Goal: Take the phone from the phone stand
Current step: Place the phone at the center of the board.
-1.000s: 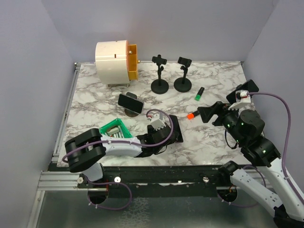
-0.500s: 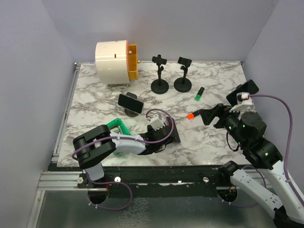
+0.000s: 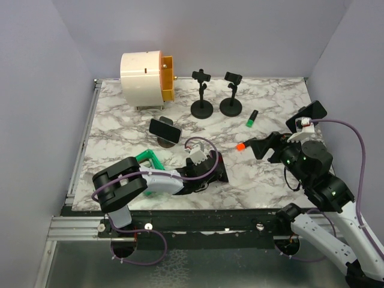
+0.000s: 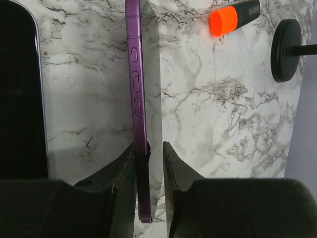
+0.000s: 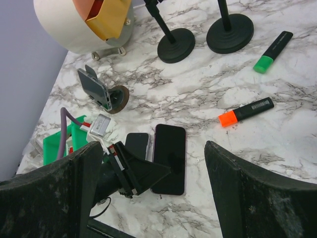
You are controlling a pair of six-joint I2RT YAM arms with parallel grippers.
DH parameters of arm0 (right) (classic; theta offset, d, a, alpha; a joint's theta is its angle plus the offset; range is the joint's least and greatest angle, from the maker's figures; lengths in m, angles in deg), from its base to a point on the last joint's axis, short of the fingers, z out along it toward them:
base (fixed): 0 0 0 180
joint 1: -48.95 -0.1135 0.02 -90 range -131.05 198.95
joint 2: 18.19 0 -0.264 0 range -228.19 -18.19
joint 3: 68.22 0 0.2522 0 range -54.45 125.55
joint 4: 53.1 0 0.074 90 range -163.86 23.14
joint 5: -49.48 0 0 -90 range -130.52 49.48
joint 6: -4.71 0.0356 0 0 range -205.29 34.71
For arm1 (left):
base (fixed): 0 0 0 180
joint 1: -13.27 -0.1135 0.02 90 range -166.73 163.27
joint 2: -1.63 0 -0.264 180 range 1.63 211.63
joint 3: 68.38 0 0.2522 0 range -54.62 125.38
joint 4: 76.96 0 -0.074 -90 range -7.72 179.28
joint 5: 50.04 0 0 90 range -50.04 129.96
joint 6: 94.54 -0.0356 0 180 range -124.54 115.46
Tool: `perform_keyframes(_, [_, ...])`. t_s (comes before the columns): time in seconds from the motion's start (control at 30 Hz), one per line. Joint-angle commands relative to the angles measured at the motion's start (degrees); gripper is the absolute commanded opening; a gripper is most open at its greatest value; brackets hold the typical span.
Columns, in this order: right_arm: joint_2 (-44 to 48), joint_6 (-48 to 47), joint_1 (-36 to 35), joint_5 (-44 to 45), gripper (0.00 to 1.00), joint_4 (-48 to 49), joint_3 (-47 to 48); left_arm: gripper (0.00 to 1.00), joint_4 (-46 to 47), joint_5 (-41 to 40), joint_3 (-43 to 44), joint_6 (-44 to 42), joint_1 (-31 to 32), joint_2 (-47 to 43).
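Note:
The phone (image 4: pixel 136 89), purple-edged with a dark screen (image 5: pixel 169 158), rests on the marble table near the front (image 3: pixel 223 171). Its thin edge runs between the fingers of my left gripper (image 4: pixel 148 146). One finger lies against the phone and a slim gap shows at the other, so the jaws are slightly open. In the top view that gripper (image 3: pixel 210 171) sits low at the phone's near-left end. The phone stand (image 3: pixel 165 132), a tilted cradle on a round brown base (image 5: pixel 106 94), stands behind it to the left. My right gripper (image 5: pixel 151 148) hovers wide open to the right, holding nothing.
A second dark phone (image 5: pixel 138 145) lies beside the first. A green basket (image 3: pixel 147 162) sits by the left arm. An orange marker (image 3: pixel 241 146), a green marker (image 3: pixel 252 119), two black clamp stands (image 3: pixel 203 108) and a white-and-orange drum (image 3: pixel 144 75) stand farther back.
My left gripper's jaws have parted a little from the phone's edge. The phone and left gripper have come down toward the table. The right arm shifted only slightly.

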Motion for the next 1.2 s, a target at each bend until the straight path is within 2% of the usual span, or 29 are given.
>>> perform_keyframes(0.0, [-0.1,0.4,0.4,-1.2,0.88,-1.7,-0.7,0.28,0.4,1.0,-1.5,-0.5,-0.5,-1.0])
perform_keyframes(0.27, [-0.4,0.7,0.4,-1.2,0.88,-1.6,-1.8,0.35,0.2,0.8,-4.2,0.0,-0.7,-3.8])
perform_keyframes(0.6, [-1.6,2.4,0.3,-0.6,0.88,0.0,-4.7,0.36,-0.7,1.1,-6.5,-0.8,-0.7,-9.0])
perform_keyframes(0.73, [-3.4,4.1,0.4,-0.3,0.87,1.5,-7.3,0.39,-2.8,1.4,-6.8,-2.5,-0.7,-13.6])
perform_keyframes(0.9, [-7.5,2.2,0.3,-4.1,0.87,3.8,-8.5,0.43,-7.9,0.2,-8.1,-4.5,-0.7,-22.2])
perform_keyframes(1.0, [-10.8,0.2,0.3,-7.1,0.87,4.5,-8.3,0.46,-10.8,-0.6,-8.4,-8.2,-0.7,-28.7])
perform_keyframes(1.17, [-15.8,-0.3,0.3,-11.7,0.87,9.6,-11.5,0.52,-13.5,-2.3,-7.5,-24.4,-0.7,-38.8])
